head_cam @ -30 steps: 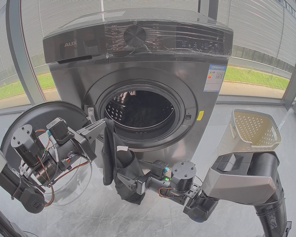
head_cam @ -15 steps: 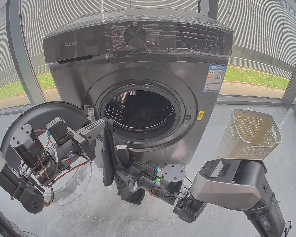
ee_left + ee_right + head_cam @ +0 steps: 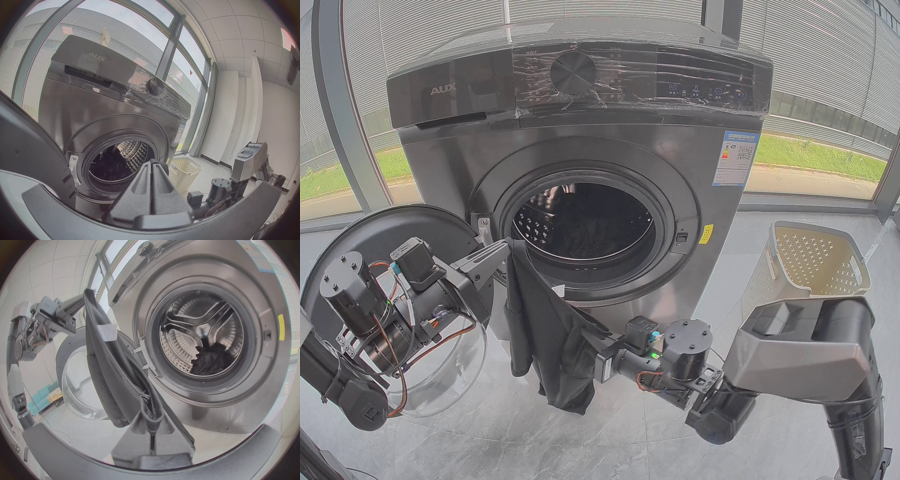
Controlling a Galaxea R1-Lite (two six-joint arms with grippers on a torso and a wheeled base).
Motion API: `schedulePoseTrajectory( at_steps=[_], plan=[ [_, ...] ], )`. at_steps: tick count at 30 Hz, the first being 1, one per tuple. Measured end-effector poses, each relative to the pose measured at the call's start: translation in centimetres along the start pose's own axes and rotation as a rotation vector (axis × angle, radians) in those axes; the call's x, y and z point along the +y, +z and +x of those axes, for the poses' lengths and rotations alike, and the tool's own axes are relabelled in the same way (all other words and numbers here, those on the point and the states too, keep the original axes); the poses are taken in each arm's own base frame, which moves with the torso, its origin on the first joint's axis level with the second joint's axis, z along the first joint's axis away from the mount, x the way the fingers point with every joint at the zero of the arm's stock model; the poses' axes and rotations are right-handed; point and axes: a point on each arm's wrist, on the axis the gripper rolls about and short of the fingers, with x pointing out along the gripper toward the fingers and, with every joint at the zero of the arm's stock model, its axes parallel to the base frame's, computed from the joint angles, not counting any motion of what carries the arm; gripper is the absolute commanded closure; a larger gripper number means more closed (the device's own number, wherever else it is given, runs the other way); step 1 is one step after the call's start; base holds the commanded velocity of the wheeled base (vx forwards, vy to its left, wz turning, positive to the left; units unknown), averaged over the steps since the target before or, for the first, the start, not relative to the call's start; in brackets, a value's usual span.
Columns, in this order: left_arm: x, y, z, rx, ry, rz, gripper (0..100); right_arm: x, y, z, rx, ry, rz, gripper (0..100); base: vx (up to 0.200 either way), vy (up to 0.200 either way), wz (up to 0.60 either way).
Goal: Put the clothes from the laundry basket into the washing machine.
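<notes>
A dark garment [image 3: 550,337] with a small white tag hangs in front of the washing machine [image 3: 675,162], below and left of its open drum [image 3: 584,225]. My left gripper [image 3: 508,248] is shut on the garment's top edge, beside the door hinge. Lower and to the right, my right gripper [image 3: 595,347] is shut on another edge, and the cloth is stretched between the two. The right wrist view has the garment [image 3: 106,365] pinched at the right gripper [image 3: 152,422]. Dark clothes [image 3: 211,360] lie inside the drum. The cream laundry basket [image 3: 812,269] stands to the machine's right.
The round machine door [image 3: 375,237] stands swung open at the left, behind my left arm. The floor is pale stone tile [image 3: 550,450]. Windows run behind the machine. The basket [image 3: 184,167] has bare perforated walls inside.
My right gripper went left, then came back right and has just shut on the garment, which now spreads between both grippers. The left gripper has barely moved.
</notes>
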Motion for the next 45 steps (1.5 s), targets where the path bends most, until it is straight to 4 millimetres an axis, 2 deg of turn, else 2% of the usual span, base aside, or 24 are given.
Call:
schedulePoseTrajectory(
  at_steps=[6,16,21,25,32,40,45],
  plan=[
    [0.2,0.0,-0.1,0.0,0.01,0.001,100,-2.2,2.9,-3.3,0.003,-0.074,-0.022,100,0.0,0.0,0.0],
    [0.3,-0.1,-0.2,0.006,0.015,0.0,100,-5.0,7.9,-6.8,-0.086,-0.176,-0.052,100,0.0,0.0,0.0],
    [0.2,-0.3,-0.5,0.018,0.015,-0.003,100,-5.1,9.6,-7.8,-0.133,-0.189,-0.046,100,0.0,0.0,0.0],
    [0.1,-0.5,-0.6,0.028,0.013,-0.006,100,-4.5,10.2,-8.4,-0.147,-0.194,-0.038,100,0.0,0.0,0.0],
    [-0.3,-1.1,-0.9,0.054,0.001,-0.012,100,-2.5,11.3,-8.5,-0.192,-0.174,-0.017,100,0.0,0.0,0.0],
    [-0.5,-2.0,-1.2,0.098,-0.01,-0.02,100,-2.2,13.5,-7.2,-0.287,-0.167,-0.022,100,0.0,0.0,0.0],
    [-0.3,-3.7,-1.0,0.167,-0.01,0.034,100,-2.3,14.7,-5.8,-0.325,-0.163,-0.026,100,0.0,0.0,0.0]
  ],
)
